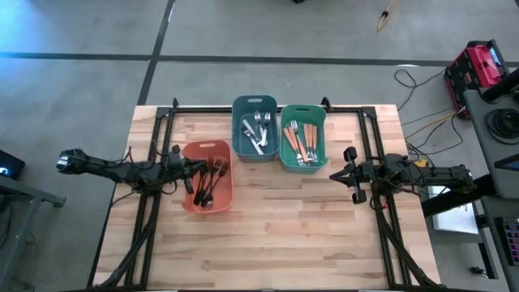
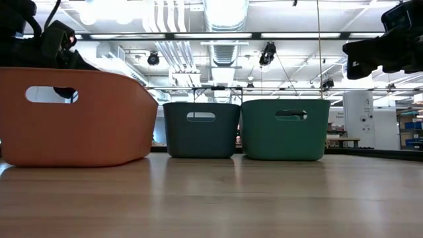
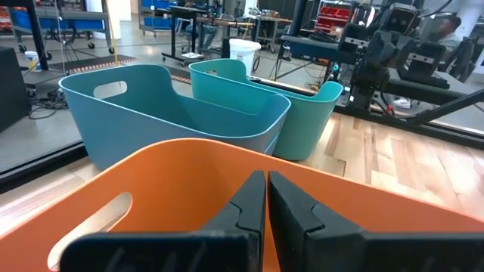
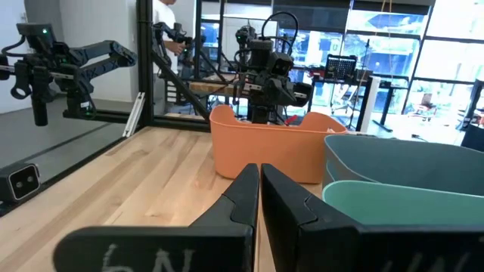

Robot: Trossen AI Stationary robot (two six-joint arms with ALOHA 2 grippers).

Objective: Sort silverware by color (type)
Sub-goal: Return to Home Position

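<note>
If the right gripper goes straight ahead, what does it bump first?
Probably the orange bin, straight ahead of the right gripper; the green bin sits just beside that line. Height is hard to judge.

Blk L arm [image 1: 113,166], blk R arm [image 1: 422,172], wedge-shaped fingers [image 3: 246,205]

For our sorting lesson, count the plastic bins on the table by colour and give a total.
salmon bin: 1
blue bin: 1
green bin: 1
Total: 3
</note>
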